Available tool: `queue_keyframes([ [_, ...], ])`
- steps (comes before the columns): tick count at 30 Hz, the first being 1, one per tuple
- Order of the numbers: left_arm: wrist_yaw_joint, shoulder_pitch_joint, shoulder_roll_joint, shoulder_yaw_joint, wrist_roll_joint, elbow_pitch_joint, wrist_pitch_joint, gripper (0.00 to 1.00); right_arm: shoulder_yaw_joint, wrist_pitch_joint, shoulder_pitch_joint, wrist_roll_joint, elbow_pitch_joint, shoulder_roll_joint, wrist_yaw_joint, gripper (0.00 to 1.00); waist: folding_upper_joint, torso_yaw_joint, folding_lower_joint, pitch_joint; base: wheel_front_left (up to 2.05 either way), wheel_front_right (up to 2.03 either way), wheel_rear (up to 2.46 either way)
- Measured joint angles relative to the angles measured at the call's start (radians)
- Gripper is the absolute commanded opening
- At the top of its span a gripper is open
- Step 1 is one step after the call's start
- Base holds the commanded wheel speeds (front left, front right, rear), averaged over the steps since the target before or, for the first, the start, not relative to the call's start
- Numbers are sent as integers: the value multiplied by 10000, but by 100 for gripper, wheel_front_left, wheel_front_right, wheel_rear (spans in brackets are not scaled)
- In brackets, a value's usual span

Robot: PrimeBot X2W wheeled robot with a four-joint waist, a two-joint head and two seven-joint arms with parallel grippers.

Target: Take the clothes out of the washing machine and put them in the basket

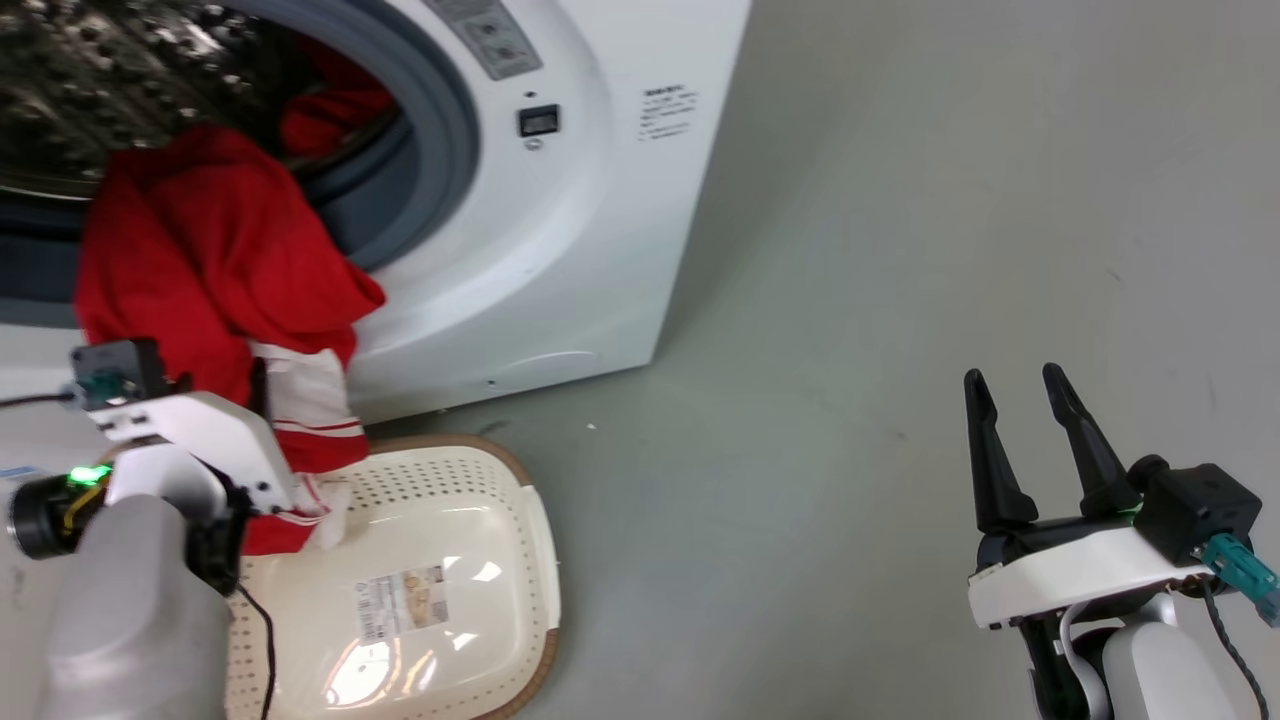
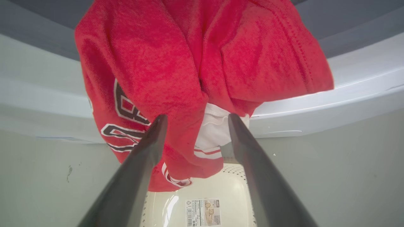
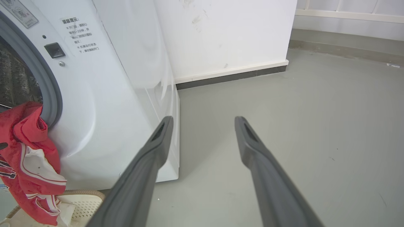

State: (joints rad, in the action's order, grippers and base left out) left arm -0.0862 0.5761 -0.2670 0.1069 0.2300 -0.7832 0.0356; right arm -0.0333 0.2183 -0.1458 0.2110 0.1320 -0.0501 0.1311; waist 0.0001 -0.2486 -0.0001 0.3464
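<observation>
Head view: a red garment [image 1: 200, 250] hung out of the washer [image 1: 560, 250], draped over the grey ring [image 1: 440, 130]. Its long axis ran straight down to the basket [image 1: 545, 560], where the white-striped hem touched the inside, and a second garment [image 1: 335, 110] lay back in the drum [image 1: 100, 80]. The left gripper [image 1: 255, 390] sat against the hanging cloth's lower half, its fingers mostly hidden. The right gripper [image 1: 1015, 385], fingers spread and empty, stood over bare floor [image 1: 900, 300], well apart from washer and basket. Left wrist view: the left fingers [image 2: 148, 148] were parted, with the garment [image 2: 189, 63] hanging just ahead and between their tips; whether they touched it could not be told. The basket's label [image 2: 203, 212] showed below. Right wrist view: the open fingers [image 3: 252, 151] pointed at floor and wall [image 3: 227, 34], with the garment [image 3: 28, 164] at the far left edge. The left arm was plainly the nearer. The coming move likely turned on closing across that vertical fold and drawing the upper end clear of the ring.
</observation>
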Motion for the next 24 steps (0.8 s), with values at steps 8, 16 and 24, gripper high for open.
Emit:
queue_keyframes([
  [8,236,952,-755,169,121,-1108,811,100,-111,272,-283,364,460,0,0,100,0,-667,0,609,0,0,0],
  [16,372,1824,-1193,153,178,-1645,1216,100,-247,391,-639,583,748,-2,0,100,0,-1034,1,1204,0,0,0],
  [24,527,2234,-1498,121,192,-2174,1273,100,-249,441,-833,675,922,-2,0,100,0,-1162,1,1448,0,0,0],
])
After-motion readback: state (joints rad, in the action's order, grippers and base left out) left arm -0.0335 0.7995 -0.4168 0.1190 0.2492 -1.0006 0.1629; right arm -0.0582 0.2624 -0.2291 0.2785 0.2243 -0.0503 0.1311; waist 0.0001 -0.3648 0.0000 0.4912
